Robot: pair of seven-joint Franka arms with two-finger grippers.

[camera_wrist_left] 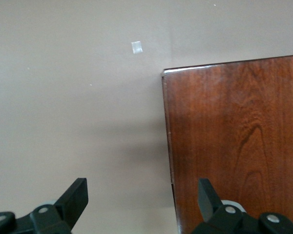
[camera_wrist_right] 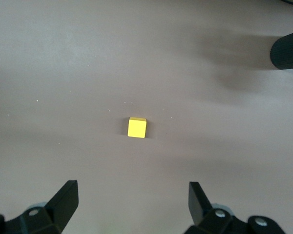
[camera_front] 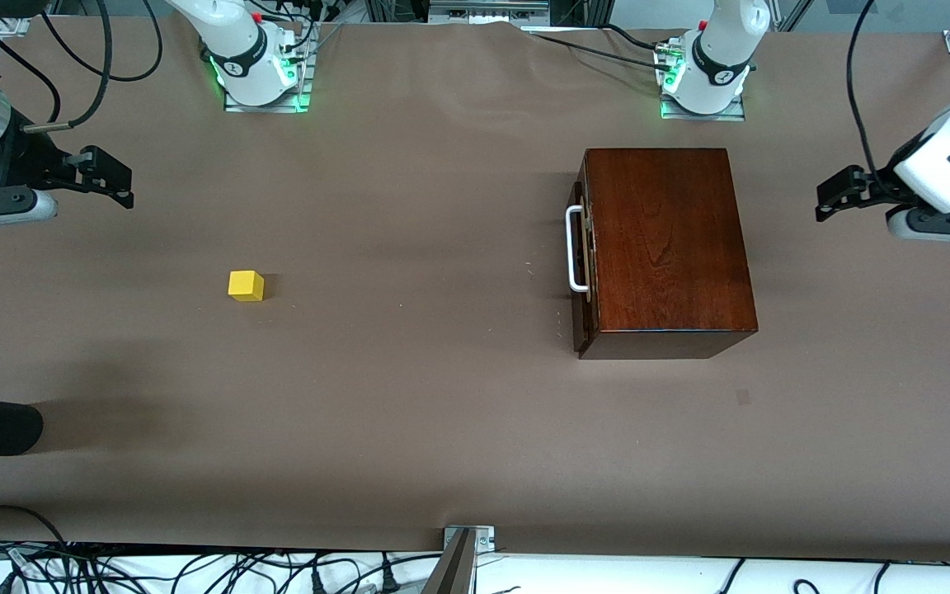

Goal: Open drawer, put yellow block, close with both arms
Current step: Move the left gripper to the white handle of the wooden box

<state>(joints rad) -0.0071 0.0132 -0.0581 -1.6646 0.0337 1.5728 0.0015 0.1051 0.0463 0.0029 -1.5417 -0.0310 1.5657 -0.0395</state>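
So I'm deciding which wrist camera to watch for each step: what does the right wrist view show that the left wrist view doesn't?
Only the right wrist view shows the yellow block, lying alone on the table with the open right gripper above it. Only the left wrist view shows the dark wooden box, with the open left gripper over its edge; the drawer handle is out of frame. Both show the brown table cover and empty fingers.
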